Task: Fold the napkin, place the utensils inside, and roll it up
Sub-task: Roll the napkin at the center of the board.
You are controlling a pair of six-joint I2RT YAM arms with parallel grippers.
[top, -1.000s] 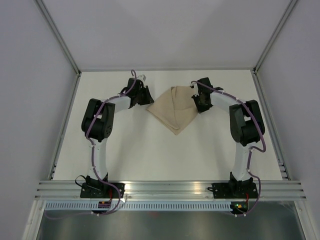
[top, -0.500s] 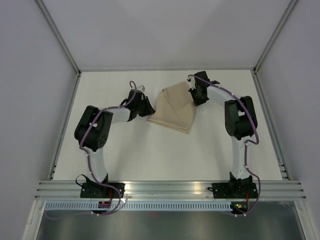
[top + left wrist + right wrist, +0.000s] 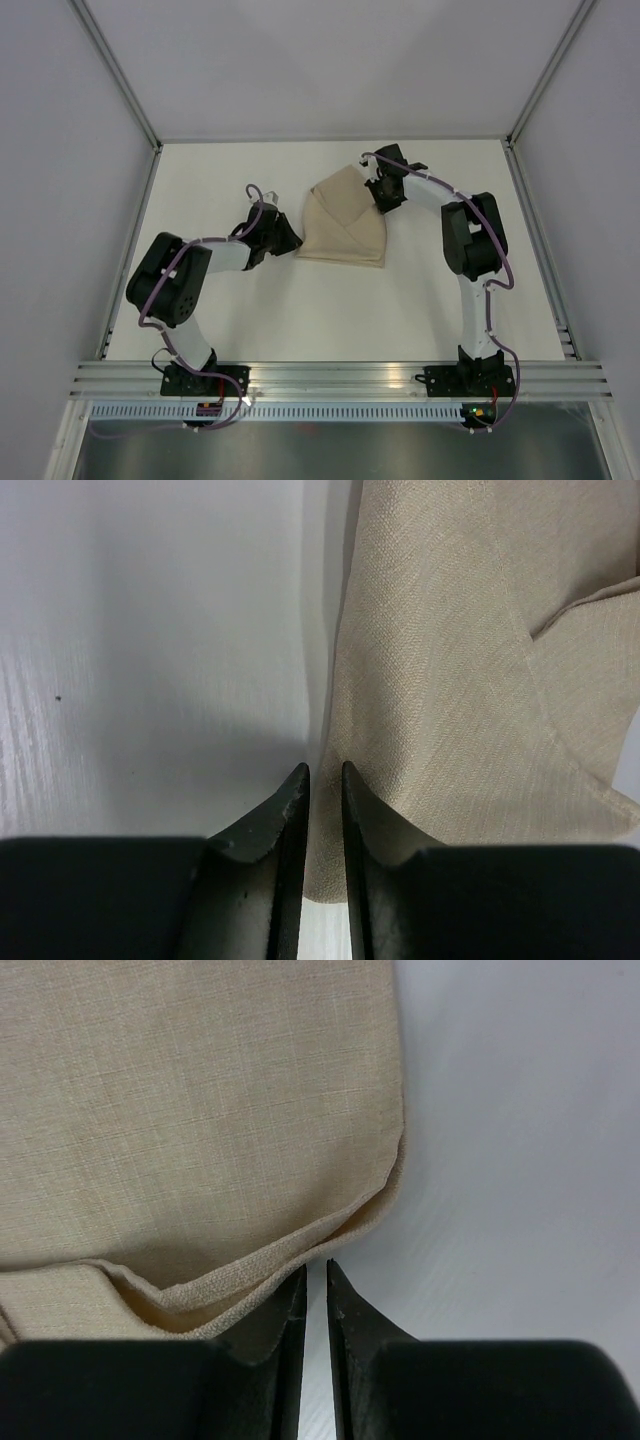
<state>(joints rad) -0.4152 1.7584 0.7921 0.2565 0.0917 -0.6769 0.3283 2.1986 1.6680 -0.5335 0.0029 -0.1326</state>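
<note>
The beige napkin (image 3: 345, 225) lies folded in several layers at the middle back of the table, with a flat near edge and a peak at the far side. My left gripper (image 3: 292, 243) is at its near left corner. In the left wrist view the jaws (image 3: 325, 770) are nearly closed, with the corner of the cloth (image 3: 450, 680) in the narrow gap. My right gripper (image 3: 378, 197) is at the napkin's far right edge. Its jaws (image 3: 316, 1265) are closed to a slit showing only table, tips touching the folded hem (image 3: 200, 1110). The knife is out of view.
The white table (image 3: 300, 310) is ringed by an aluminium frame with grey walls left, right and back. Both arm bases stand on the rail at the near edge (image 3: 340, 380).
The napkin has turned from a diamond pointing toward the bases to a shape with a flat near edge. The left gripper has moved nearer and the right gripper has moved left along the far side.
</note>
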